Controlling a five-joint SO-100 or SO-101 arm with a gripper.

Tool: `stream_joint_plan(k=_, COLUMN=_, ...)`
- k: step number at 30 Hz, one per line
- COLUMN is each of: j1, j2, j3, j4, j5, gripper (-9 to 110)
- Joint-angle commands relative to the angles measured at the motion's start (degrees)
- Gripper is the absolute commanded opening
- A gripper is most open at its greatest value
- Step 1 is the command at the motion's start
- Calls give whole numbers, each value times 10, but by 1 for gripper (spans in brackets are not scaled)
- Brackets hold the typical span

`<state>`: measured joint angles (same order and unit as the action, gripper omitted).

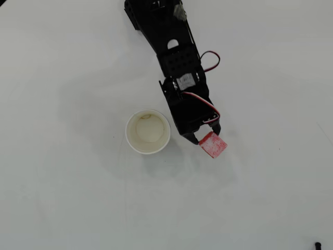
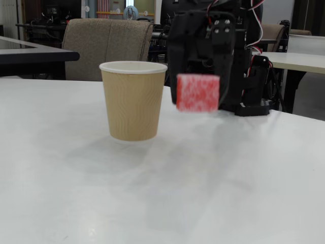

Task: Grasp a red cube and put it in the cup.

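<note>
between gripper [image 2: 198, 91] fingers (lifted): red cube [image 2: 198, 92].

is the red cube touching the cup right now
Apart. The fixed view shows the red cube held in the air, with a clear gap to the right of the cup; the overhead view shows bare table between them.

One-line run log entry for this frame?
phase: carry | gripper: shut on cube | cube: airborne, beside cup | cup: empty, upright
</note>
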<state>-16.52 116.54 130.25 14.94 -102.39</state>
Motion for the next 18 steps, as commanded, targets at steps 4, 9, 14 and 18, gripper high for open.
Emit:
stream_joint_plan(k=4, j1=14, j2=137, j3=36, j4=-4, j5=7, gripper=15)
stream_joint_plan(k=9, j1=42, j2=207, j3=76, j4=-4, j5=-1, gripper=15)
stream_joint_plan(k=14, j1=86, j2=262, j3=106, j4=2, j5=-2, gripper=14)
stream_joint_plan(k=18, j1=117, j2=309, j3=138, j4=2, j5=0, gripper=14)
